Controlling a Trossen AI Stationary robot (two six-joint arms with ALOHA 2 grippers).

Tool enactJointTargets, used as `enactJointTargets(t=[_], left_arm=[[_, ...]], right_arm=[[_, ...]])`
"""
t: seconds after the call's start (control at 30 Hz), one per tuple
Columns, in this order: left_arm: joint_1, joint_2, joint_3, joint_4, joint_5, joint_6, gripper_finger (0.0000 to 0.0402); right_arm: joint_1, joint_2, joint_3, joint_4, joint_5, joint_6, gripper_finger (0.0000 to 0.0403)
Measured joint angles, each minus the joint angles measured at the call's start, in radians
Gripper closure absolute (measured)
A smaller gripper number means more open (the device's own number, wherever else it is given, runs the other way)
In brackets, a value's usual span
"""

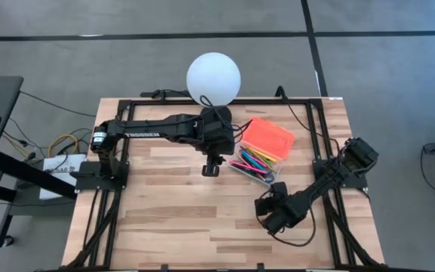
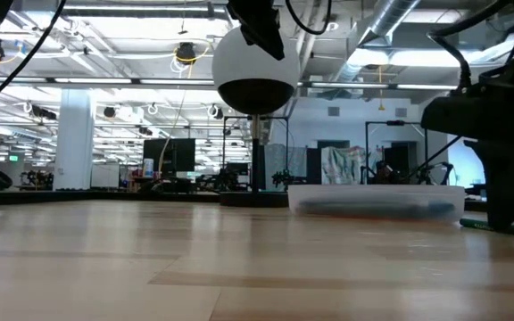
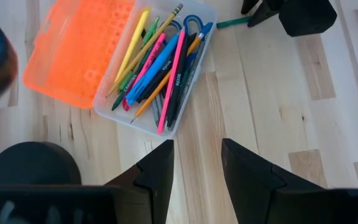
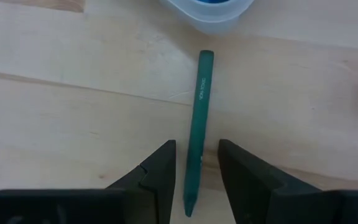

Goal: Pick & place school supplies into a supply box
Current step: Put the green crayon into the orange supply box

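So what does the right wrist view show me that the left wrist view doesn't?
Only the right wrist view shows the whole green pen lying on the table, lined up between the open right gripper. Only the left wrist view shows the supply box full of pens, its orange lid open, and the open left gripper. Both catch the box's corner and that green pen.

Wooden table (image 1: 172, 211); clear case (image 1: 257, 163), green pen (image 4: 199, 124), globe lamp (image 1: 213, 78)

Bare surface (image 1: 172, 204) lay open ahead of the left tool (image 1: 211, 168); the supply box (image 1: 259, 155) and globe lamp (image 1: 213, 78) crowded the far side.
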Motion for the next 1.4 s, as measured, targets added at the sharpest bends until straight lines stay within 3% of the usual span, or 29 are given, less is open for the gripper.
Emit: enactJointTargets(t=[0.23,0.53,0.73,0.97,1.17,1.4], left_arm=[[0.0,0.001,0.0,0.0,0.0,-0.006,0.0272],[0.0,0.001,0.0,0.0,0.0,-0.018,0.0272],[-0.001,0.001,0.0,-0.046,0.001,-0.03,0.0272],[-0.001,0.001,-0.011,-0.257,0.001,-0.043,0.0272],[-0.001,0.002,-0.153,-0.272,-0.016,-0.065,0.0272],[-0.015,0.003,-0.454,-0.029,0.049,-0.148,0.0272]], right_arm=[[0.002,-0.005,-0.038,0.039,-0.031,-0.022,0.03],[0.014,-0.005,-0.04,0.043,-0.049,-0.065,0.0393],[0.058,-0.003,-0.04,0.052,-0.041,-0.085,0.0387],[0.115,0.003,-0.006,0.065,-0.04,-0.186,0.0398],[0.153,0.004,0.005,0.079,-0.046,-0.22,0.04],[0.202,0.004,0.005,0.11,-0.047,-0.314,0.0399]])
